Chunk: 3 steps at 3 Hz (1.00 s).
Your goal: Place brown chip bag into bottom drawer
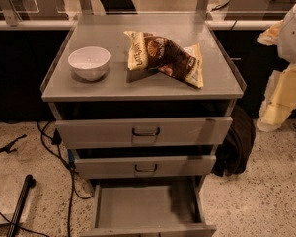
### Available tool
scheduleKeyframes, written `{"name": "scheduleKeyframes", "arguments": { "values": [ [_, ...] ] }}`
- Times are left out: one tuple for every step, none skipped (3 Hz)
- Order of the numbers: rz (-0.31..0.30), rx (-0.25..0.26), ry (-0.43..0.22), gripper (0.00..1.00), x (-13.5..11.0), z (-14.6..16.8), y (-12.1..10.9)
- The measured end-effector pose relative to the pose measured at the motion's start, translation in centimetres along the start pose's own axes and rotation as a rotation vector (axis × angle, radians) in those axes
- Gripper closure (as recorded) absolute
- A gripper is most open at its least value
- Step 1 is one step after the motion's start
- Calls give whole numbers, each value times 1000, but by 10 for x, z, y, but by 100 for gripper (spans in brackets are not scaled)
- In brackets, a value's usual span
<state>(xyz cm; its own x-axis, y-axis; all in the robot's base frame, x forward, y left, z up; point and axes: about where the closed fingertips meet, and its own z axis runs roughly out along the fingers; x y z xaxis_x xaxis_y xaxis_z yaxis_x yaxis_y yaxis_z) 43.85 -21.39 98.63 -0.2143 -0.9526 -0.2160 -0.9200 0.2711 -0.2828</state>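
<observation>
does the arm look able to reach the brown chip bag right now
Likely yes: the brown chip bag lies uncovered on the cabinet top; gripper partly in view, arm at right edge.

The brown chip bag [165,57] lies flat on the grey desk [138,87], right of its middle, well above the drawer. It is crinkled and glossy, with a dark brown middle bearing a round logo and cream-yellow ends; its long side slants from upper left to lower right. The bottom drawer [138,207], lowest of three, stands pulled out, showing a wide, shallow, plain grey inside. The end effector is at the right edge of the camera view.
</observation>
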Motion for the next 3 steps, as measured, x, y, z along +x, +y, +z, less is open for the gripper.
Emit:
{"name": "scheduleKeyframes", "arguments": {
  "values": [
    [0, 0, 0, 0, 0, 0, 0],
    [19, 26, 1, 0, 1, 0, -6],
    [54, 91, -13, 0, 6, 8, -32]
  ]
}}
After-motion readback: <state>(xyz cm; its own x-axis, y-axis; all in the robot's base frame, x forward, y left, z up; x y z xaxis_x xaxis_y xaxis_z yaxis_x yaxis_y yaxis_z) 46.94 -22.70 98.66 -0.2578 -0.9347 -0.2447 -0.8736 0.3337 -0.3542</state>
